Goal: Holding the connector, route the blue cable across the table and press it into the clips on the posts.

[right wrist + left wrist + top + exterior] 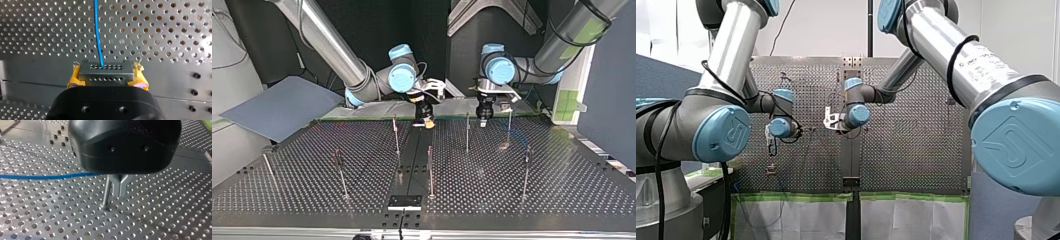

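My right gripper (106, 75) is shut on the grey connector (105, 73), with a yellow pad (73, 78) on either side of it. The blue cable (97, 32) leaves the connector and runs away over the perforated table. In the left wrist view the blue cable (45, 176) hangs taut above the table and ends at my left gripper (120, 188), whose metal fingers are shut on it beside a thin post (107, 192). The top view shows my right gripper (424, 121) and my left gripper (483, 121) side by side near the far edge.
Several thin clip posts stand on the table, among them one (396, 135) by my right gripper, one (467, 132) by my left and one (430, 170) at the middle. A grey-blue board (282, 107) leans at the top view's left. A black bracket (404, 201) sits at the near edge.
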You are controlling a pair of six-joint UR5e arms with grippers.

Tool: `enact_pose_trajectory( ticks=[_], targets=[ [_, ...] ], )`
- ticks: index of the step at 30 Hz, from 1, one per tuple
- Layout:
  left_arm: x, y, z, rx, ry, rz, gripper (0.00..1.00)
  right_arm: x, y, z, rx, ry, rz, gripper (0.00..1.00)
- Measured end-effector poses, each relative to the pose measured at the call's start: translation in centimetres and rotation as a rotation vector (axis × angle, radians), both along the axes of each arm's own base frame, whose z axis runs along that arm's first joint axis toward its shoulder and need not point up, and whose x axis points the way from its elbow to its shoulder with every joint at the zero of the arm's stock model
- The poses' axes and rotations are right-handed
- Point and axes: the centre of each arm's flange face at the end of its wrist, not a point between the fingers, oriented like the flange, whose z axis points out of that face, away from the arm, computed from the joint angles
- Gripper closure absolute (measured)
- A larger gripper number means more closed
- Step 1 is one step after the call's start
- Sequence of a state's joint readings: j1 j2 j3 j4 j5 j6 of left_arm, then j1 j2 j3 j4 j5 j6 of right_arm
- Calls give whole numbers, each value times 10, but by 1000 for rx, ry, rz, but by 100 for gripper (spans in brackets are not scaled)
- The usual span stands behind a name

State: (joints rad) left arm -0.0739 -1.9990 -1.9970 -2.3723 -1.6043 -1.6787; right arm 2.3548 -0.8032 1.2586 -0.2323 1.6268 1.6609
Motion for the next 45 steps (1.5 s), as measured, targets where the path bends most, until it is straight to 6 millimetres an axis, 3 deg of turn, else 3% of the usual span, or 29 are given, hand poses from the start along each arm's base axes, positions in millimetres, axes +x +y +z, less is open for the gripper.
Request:
enact_pose_trajectory(
  ticks=[8,18,19,20,22,24,25,29,31,32,37,40,45],
  targets=[
    [23,0,-4,-2,20,-7,100,-9,-18,2,-7,-10,-6,100],
    [52,13,18,18,3,18,100,-18,-32,5,-12,-15,-23,100],
    [54,14,19,18,0,19,89,-19,-33,5,-12,-15,-24,100],
    [56,15,21,19,-1,20,89,-19,-34,6,-13,-15,-25,100],
    [57,16,22,19,1,21,72,-20,-35,6,-13,-15,-26,100],
    [57,16,22,20,6,22,72,-20,-35,5,-12,-15,-27,100],
    [57,16,22,21,10,22,47,-21,-36,5,-12,-15,-28,100],
    [54,15,20,24,33,21,39,-22,-37,6,-12,-14,-30,100],
    [52,15,19,31,44,19,27,-23,-38,6,-12,-14,-32,100],
    [51,15,18,38,54,18,27,-23,-39,6,-12,-14,-33,100],
    [46,13,16,75,93,10,6,-24,-39,6,-12,-15,-32,100],
    [42,12,14,86,121,4,0,-24,-39,6,-11,-15,-31,100],
    [31,10,15,96,163,-4,0,-24,-39,6,-11,-15,-31,100]
  ],
)
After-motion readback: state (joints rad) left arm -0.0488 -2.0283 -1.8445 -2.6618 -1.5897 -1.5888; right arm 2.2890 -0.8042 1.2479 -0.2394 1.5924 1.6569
